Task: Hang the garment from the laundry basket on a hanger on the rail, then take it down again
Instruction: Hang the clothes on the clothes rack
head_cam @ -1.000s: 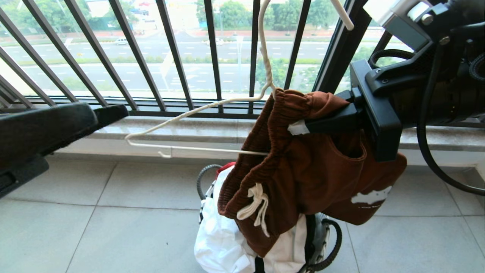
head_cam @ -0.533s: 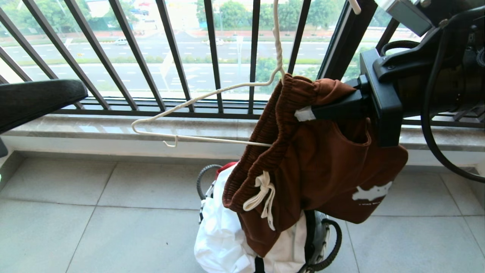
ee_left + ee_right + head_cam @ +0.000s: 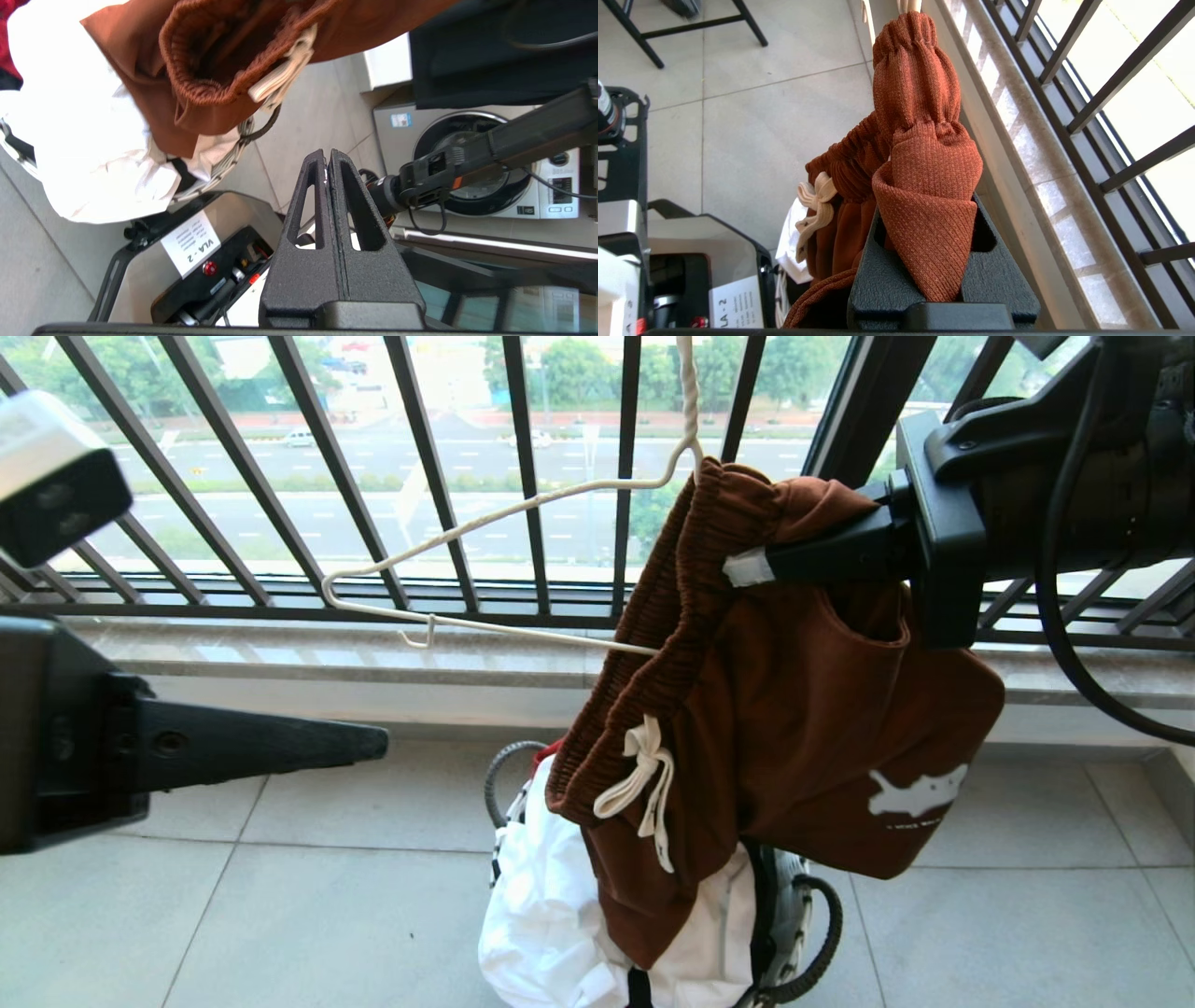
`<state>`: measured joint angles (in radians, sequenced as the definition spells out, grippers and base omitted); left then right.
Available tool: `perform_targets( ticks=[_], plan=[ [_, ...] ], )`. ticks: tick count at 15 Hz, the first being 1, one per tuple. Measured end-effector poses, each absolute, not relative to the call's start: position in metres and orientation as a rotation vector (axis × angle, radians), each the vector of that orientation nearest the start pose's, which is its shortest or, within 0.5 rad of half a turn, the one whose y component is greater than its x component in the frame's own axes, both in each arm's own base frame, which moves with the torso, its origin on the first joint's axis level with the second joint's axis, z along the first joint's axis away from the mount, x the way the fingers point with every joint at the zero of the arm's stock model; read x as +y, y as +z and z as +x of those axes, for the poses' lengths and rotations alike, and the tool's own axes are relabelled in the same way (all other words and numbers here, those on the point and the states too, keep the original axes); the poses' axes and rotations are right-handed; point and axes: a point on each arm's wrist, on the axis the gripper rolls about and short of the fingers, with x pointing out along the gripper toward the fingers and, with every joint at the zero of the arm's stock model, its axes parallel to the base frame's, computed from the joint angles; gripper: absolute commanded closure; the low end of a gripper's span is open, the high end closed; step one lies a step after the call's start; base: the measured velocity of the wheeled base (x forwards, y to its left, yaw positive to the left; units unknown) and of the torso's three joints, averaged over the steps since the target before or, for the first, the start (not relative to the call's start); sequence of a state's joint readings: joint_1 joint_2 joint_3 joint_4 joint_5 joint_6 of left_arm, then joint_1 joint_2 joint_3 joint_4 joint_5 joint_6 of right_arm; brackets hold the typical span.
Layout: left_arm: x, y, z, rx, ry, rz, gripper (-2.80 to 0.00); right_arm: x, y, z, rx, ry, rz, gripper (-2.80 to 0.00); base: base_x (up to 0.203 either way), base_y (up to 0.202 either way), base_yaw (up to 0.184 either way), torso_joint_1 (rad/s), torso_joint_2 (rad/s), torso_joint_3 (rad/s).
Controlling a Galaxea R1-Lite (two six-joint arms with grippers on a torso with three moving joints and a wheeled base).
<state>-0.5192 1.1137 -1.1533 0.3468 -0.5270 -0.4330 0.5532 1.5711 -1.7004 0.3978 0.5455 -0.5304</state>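
Observation:
The garment (image 3: 794,709), rust-brown shorts with a white drawstring, hangs in the air in front of the window. My right gripper (image 3: 747,567) comes in from the right and is shut on the garment's bunched waistband (image 3: 920,93); its white-taped fingertip shows on top of the cloth. The cream wire hanger (image 3: 485,523) has one arm inside the waistband, and its hook runs up out of view. My left gripper (image 3: 378,744) points level toward the shorts from the left, shut and holding nothing (image 3: 327,154). The laundry basket (image 3: 803,915) stands on the floor beneath. The rail is out of view.
The black barred window railing (image 3: 420,476) and a stone sill (image 3: 373,658) run behind the hanger. A white cloth (image 3: 551,933) spills out of the basket. The left wrist view shows a washing machine (image 3: 490,186) and my own base (image 3: 196,252).
My left gripper has shut and swung down to point level at the shorts. My right gripper has lifted the garment and hanger a little higher.

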Motion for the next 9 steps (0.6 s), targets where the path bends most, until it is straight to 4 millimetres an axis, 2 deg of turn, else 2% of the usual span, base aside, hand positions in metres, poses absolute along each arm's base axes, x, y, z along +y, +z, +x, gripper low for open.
perform_targets(
  ticks=[5, 6, 9],
  plan=[
    [-0.105, 0.286, 0.152, 0.694, -0.905, -0.371, 0.0, 0.147, 0.377, 0.217, -0.066, 1.121, -0.448, 0.0, 0.0, 0.0, 0.0, 0.0, 0.0, 0.0],
    [-0.109, 0.279, 0.157, 0.689, -0.906, -0.374, -2.8, 0.147, 0.378, 0.217, -0.065, 1.12, -0.438, 0.0, 0.0, 0.0, 0.0, 0.0, 0.0, 0.0],
    [-0.119, 0.267, 0.175, 0.653, -0.872, -0.391, -2.8, 0.148, 0.377, 0.217, -0.054, 1.121, -0.423, 0.0, 0.0, 0.0, 0.0, 0.0, 0.0, 0.0]
  ],
)
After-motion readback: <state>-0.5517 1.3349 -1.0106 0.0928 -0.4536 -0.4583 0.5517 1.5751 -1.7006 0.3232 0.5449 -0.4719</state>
